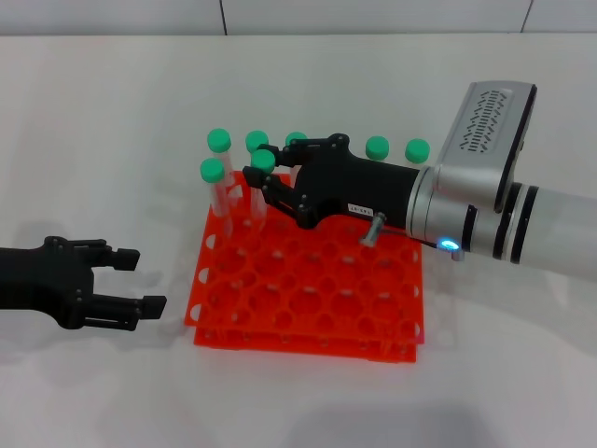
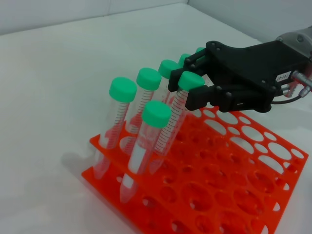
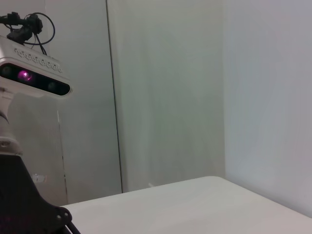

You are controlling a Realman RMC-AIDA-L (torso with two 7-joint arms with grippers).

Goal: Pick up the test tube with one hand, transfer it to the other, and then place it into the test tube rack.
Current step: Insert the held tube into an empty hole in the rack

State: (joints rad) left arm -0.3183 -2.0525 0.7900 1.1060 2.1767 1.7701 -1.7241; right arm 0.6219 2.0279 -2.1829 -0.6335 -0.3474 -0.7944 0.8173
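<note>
Tube seated in rack, release pending.
Right black gripper (image 1: 276, 173) clamps the green-capped clear plastic test tube (image 2: 171, 122), already in the orange-red plastic rack (image 1: 308, 294) mid-tabletop; left black gripper (image 1: 131, 280), fingers apart, idles toward the left edge.

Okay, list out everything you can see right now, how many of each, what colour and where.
test tube rack: one, orange-red, middle of the table
test tube: one, clear with green cap, tilted, lower end in the rack near its far left corner, cap between the right gripper's fingers
other tubes: six visible, clear with green caps, five along the rack's far row, one in front at the left corner
table: one, white, under everything
left gripper: black, open, low over the table left of the rack
right gripper: black with a white label, over the rack, closed on the test tube
</note>
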